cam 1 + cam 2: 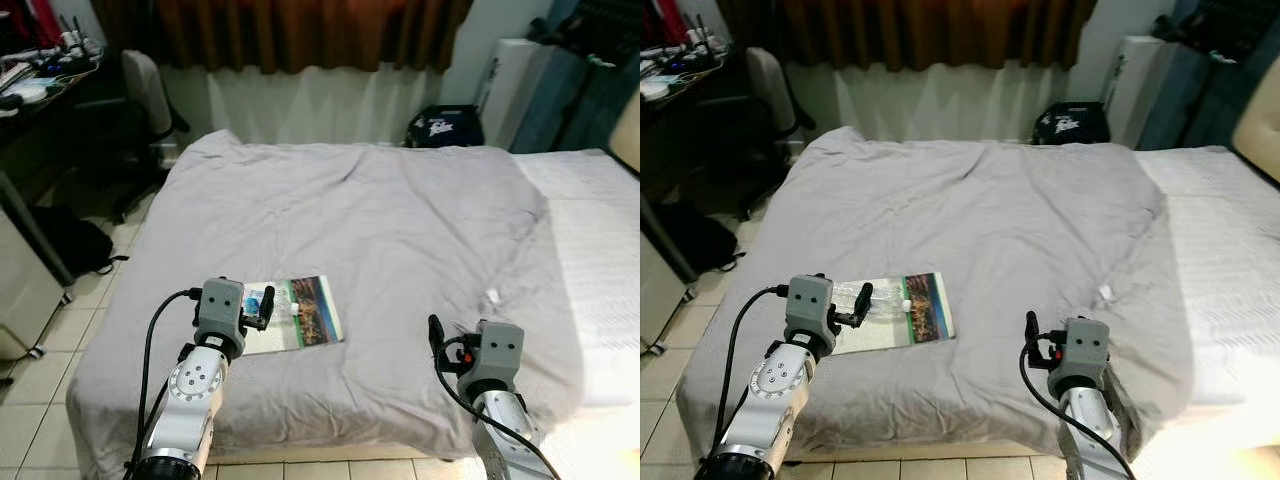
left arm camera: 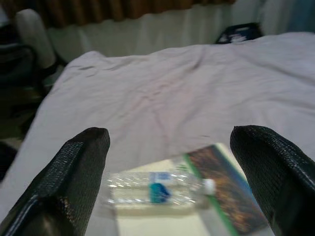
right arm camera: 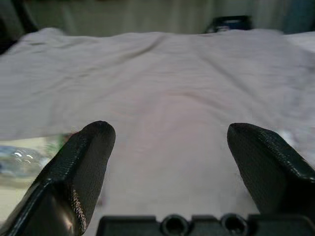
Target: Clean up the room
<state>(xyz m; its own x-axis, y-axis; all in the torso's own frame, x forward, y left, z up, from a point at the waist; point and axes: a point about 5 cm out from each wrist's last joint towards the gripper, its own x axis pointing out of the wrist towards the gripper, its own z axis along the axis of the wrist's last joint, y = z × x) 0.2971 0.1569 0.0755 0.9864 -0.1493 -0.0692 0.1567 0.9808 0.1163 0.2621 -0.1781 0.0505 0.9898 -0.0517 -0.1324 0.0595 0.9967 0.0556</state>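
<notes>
Our left claw (image 2: 167, 162) is wide open, holding nothing; we should lower it squarely around the bottle (image 2: 157, 191), perhaps lying on the book (image 1: 305, 315). The right claw (image 3: 170, 157) waits open too.

No text or label is clear enough to read

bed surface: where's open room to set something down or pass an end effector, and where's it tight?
Free: the grey blanket from the book up to the curtain-side edge, and the stretch between the book and the right end effector. The white sheet beside the blanket is bare too. Tight: the near-left corner, where the plastic bottle lies on the book in front of the open left end effector.
</notes>
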